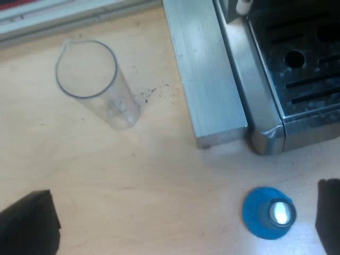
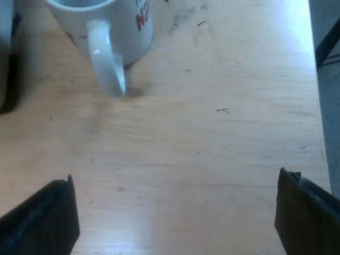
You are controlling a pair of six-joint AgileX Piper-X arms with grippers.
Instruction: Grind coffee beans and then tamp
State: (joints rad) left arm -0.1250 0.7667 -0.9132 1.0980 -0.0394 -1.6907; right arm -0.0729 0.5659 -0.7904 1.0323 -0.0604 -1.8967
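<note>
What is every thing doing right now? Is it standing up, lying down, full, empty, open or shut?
Glass: upright on the table, looks empty.
Tamper: standing on the table near the machine, nothing touching it.
Mug: upright on the table, what is inside is out of sight.
Left gripper: open, holding nothing.
Right gripper: open, holding nothing.
</note>
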